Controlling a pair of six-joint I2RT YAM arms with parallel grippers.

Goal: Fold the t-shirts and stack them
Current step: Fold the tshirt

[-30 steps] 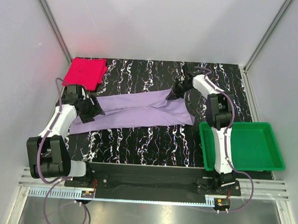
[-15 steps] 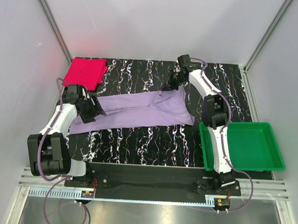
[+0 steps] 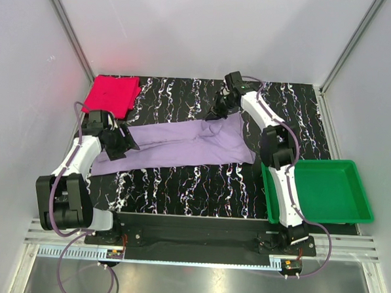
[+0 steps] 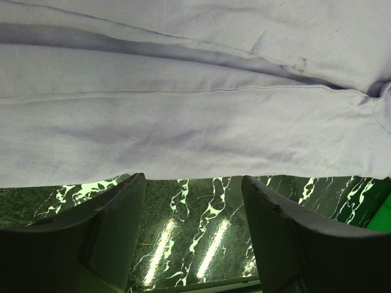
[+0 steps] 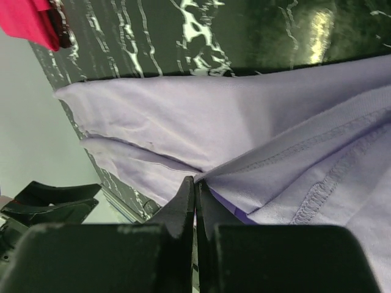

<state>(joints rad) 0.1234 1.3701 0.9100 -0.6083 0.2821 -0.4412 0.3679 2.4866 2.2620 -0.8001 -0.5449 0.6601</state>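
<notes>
The lavender t-shirt (image 3: 182, 144) lies spread in a long band across the middle of the black marble table (image 3: 181, 178). My right gripper (image 3: 216, 114) is at its far right edge, shut on a pinch of the purple cloth (image 5: 287, 177); in the right wrist view the fingertips (image 5: 195, 183) meet on a raised fold. My left gripper (image 3: 122, 143) rests at the shirt's left end, open, with bare table between its fingers (image 4: 116, 226) and the shirt's hem (image 4: 183, 104) just ahead. The pink-red t-shirt (image 3: 111, 95) sits folded square at the back left corner and also shows in the right wrist view (image 5: 24, 21).
A green plastic tray (image 3: 324, 189) sits at the right front, partly over the table's edge beside the right arm's base. White walls close in the table at the back and on both sides.
My right gripper has moved back and to the left along the shirt's far edge, drawing that edge with it. The left arm has not moved.
</notes>
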